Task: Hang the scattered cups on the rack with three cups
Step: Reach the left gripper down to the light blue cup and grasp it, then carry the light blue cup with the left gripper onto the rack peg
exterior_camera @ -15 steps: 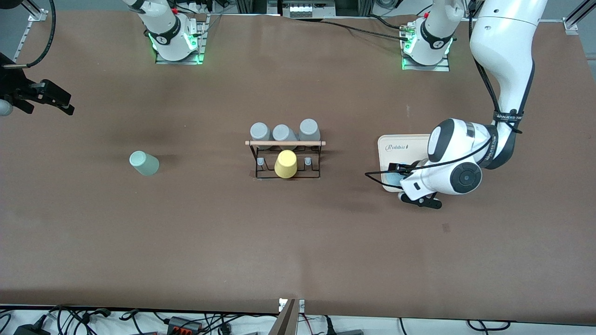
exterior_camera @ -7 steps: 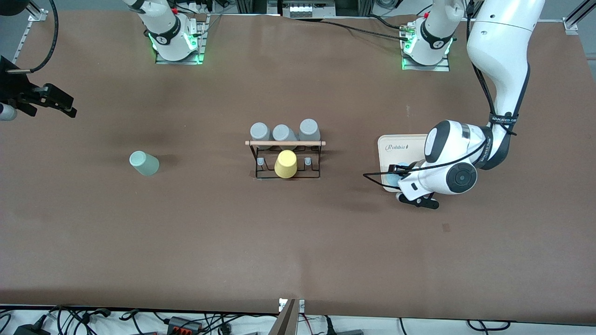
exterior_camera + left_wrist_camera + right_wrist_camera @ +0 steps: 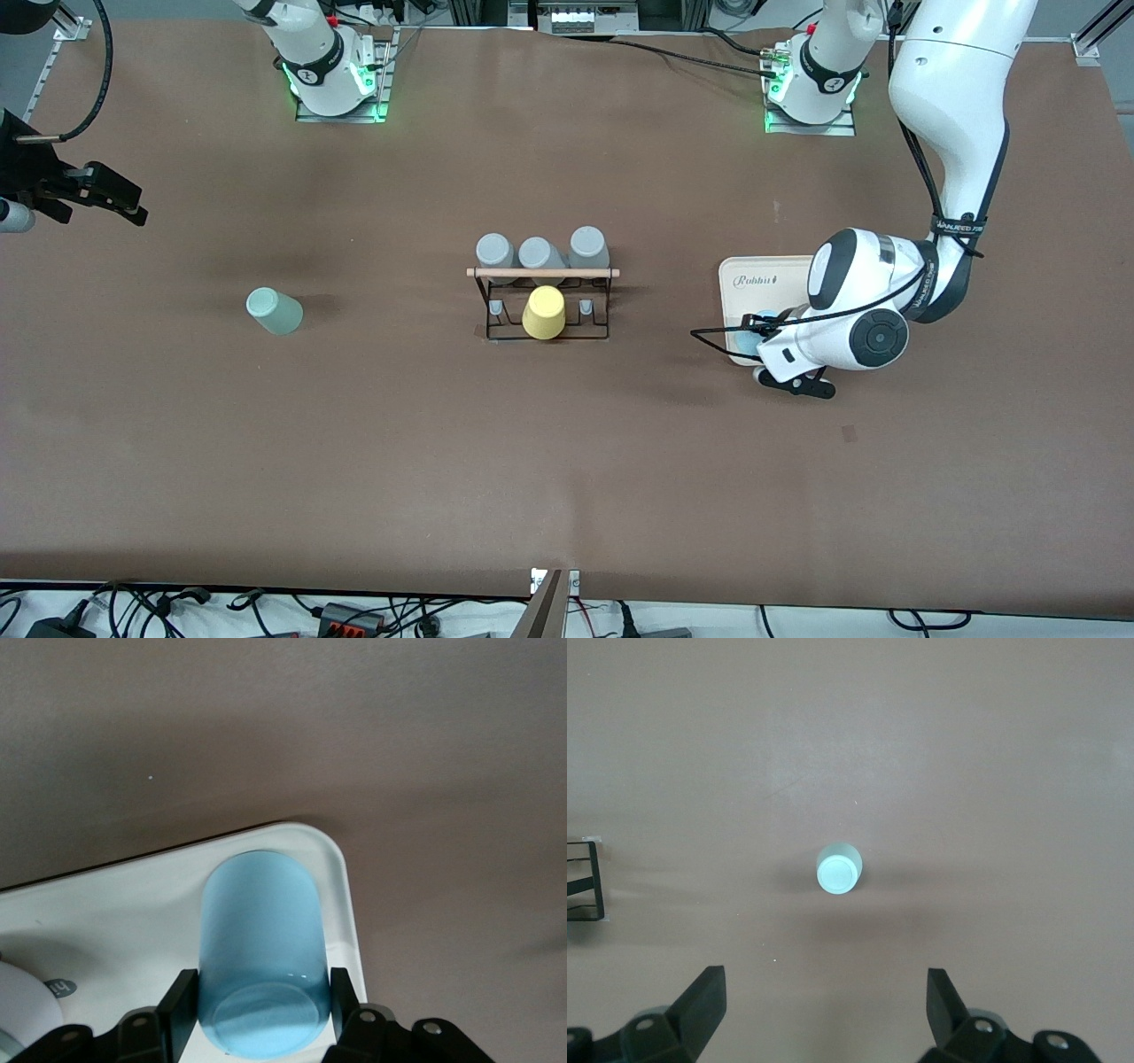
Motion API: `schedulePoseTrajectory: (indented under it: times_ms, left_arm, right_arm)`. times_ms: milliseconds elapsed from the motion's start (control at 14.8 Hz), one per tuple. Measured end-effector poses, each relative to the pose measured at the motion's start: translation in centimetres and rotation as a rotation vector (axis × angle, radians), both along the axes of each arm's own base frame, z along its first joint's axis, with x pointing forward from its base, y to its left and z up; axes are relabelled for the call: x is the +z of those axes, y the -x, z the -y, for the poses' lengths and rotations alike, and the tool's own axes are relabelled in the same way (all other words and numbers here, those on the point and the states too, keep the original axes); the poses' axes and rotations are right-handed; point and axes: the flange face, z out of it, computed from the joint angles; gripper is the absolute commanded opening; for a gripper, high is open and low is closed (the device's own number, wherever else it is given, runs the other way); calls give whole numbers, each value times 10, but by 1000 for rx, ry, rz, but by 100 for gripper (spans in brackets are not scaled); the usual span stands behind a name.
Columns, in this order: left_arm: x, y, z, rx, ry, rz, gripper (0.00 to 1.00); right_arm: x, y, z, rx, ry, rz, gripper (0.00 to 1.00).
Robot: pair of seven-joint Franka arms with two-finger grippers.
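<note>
Blue cup [image 3: 260,948]: stood on the white tray [image 3: 115,912], at the tray's corner nearest the front camera and toward the rack; only a sliver of it showed in the front view [image 3: 749,338], under the left arm's wrist.
Left tool [image 3: 257,1010]: closed onto the blue cup, one black finger [image 3: 177,1010] pressed to each side of the cup near its top.
Tray: sat on the counter [image 3: 567,461] toward the left arm's end from the rack, well apart from it.
Rack [image 3: 543,301]: stood at the middle of the counter, a wooden rod [image 3: 542,273] across its top.
Grey cups [image 3: 540,252]: three of them, upside down in a row on the rack's row farther from the front camera.
Yellow cup [image 3: 544,312]: upside down on the middle peg of the rack's nearer row, with a bare peg on each side of it.
Green cup [image 3: 274,311]: on the counter well apart from the rack, toward the right arm's end; the right wrist view [image 3: 839,868] showed it alone on bare counter, bottom up.
Right tool [image 3: 93,190]: waited in the air over the counter's edge at the right arm's end, past the green cup from the rack, fingers [image 3: 700,1001] spread wide with nothing between them.
</note>
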Motion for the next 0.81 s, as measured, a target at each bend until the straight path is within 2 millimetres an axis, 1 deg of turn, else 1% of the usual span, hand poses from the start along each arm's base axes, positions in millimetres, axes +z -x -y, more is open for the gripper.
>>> schedulePoseTrajectory:
  times_ms: [68,135,203,270,405,541,676,743,811]
  left_arm:
    - [6,-1,7,-8,8,11,42]
    - [16,-3,15,-17,19,31,41]
    - [30,-5,24,-28,32,55,37]
    - [46,-9,32,-34,43,82,28]
    - [71,-13,43,-41,60,115,26]
    - [89,-14,55,-1,100,107,24]
    - [106,-17,68,82,170,91,13]
    - [116,-19,76,101,203,87,11]
    - [127,-18,90,105,228,89,5]
  right_arm:
    - [0,0,0,0,0,0,100]
    - [0,0,0,0,0,0,100]
    - [0,0,0,0,0,0,100]
    - [0,0,0,0,0,0,100]
    - [0,0,0,0,0,0,100]
    - [0,0,0,0,0,0,100]
    - [0,0,0,0,0,0,100]
    - [0,0,0,0,0,0,100]
    - [0,0,0,0,0,0,100]
